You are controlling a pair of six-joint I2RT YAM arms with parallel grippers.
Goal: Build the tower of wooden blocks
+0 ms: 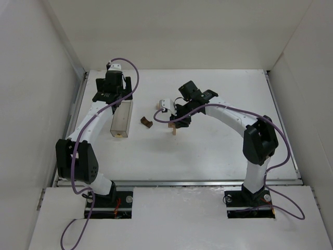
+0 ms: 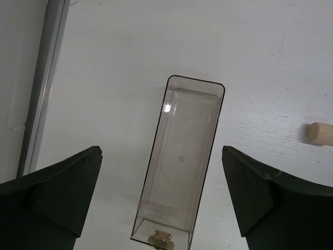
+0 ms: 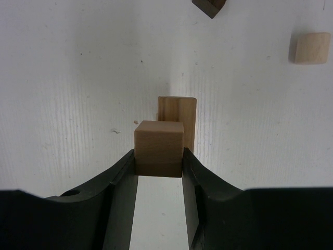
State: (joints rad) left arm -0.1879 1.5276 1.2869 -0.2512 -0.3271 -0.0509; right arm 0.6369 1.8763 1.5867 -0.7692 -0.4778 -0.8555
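My right gripper [image 3: 158, 156] is shut on a tan wooden cube [image 3: 158, 146] and holds it right against a pale tan upright post [image 3: 182, 112]; I cannot tell whether they touch. In the top view this gripper [image 1: 177, 122] is at the table's middle, with the post [image 1: 174, 130] just below it. A dark brown arch block [image 1: 146, 122] lies to its left and also shows in the right wrist view [image 3: 209, 6]. A loose pale block [image 3: 309, 48] lies apart. My left gripper [image 2: 161, 156] is open and empty above the clear box.
A clear rectangular plastic box [image 1: 121, 119] with a small brass latch [image 2: 160, 239] lies under the left gripper, near the table's left metal rail [image 2: 44, 83]. A pale wooden piece [image 2: 319, 133] lies to its right. White walls surround the table.
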